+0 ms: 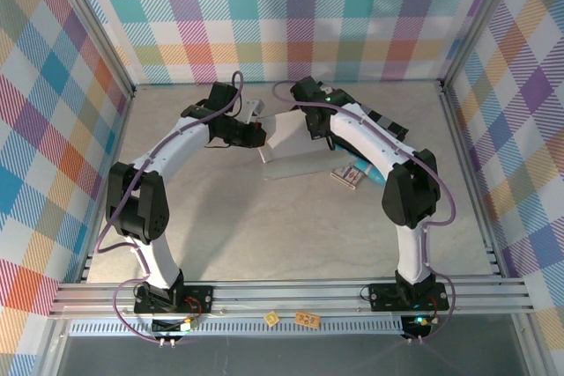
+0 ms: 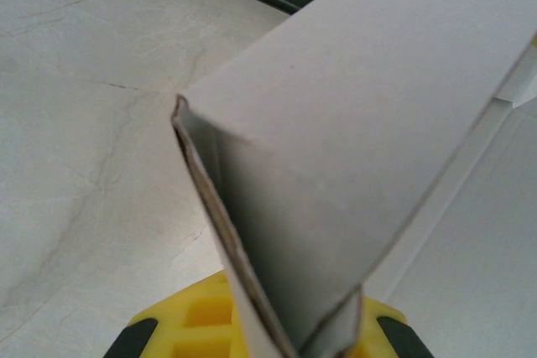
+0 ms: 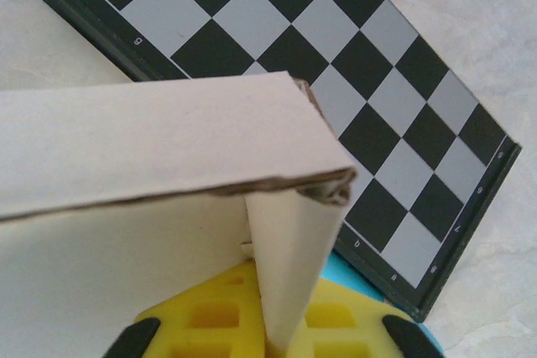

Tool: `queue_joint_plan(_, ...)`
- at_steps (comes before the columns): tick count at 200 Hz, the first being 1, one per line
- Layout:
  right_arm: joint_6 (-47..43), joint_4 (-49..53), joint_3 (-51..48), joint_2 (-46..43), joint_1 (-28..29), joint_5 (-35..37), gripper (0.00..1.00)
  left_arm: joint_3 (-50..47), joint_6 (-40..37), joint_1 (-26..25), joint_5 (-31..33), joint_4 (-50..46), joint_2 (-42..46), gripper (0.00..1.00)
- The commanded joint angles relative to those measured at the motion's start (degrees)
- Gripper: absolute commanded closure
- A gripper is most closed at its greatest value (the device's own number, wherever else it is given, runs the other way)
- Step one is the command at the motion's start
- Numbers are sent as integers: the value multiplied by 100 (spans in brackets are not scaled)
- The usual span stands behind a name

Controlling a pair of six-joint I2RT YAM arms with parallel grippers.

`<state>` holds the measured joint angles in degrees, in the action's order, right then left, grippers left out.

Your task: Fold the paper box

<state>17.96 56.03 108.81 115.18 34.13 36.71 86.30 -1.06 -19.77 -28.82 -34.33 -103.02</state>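
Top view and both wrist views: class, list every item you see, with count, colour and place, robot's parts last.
paper box: one, white, far middle of table, partly folded
checkerboard: one, black and grey, on table right of the box
packet: one, patterned, on table by the box's near right corner
blue thing: one, light blue, beside the packet
tags: two, orange-yellow, near rail
table: one, pale marbled
walls: three, multicoloured plaid, around table
arms: two, white and black, bases at near edge
left gripper: one, yellow, shut on the box's left side
right gripper: one, yellow, shut on the box's right side
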Motion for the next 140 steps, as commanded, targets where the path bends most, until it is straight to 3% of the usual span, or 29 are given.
queue_joint_plan(1, 199, 464, 102, 150, -29, 630, 98, 273, -35, -64, -255, 94, 109, 100)
queue_joint_plan(34, 321, 645, 210, 211, 97, 1388, 100, 251, -18, -96, -144, 114, 110, 100)
queue_joint_plan(73, 476, 817, 298, 288, 120, 1511, 100, 230, 44, -167, -71, 166, 103, 100)
queue_joint_plan(91, 459, 848, 340, 321, 113, 1423, 100, 239, 59, -185, -48, 187, 100, 100)
queue_joint_plan(113, 531, 768, 351, 288, 76, 808, 100, 238, 106, -195, -70, 215, 96, 100)
queue_joint_plan(140, 607, 799, 393, 268, 41, 695, 100, 238, 139, -203, -88, 230, 114, 100)
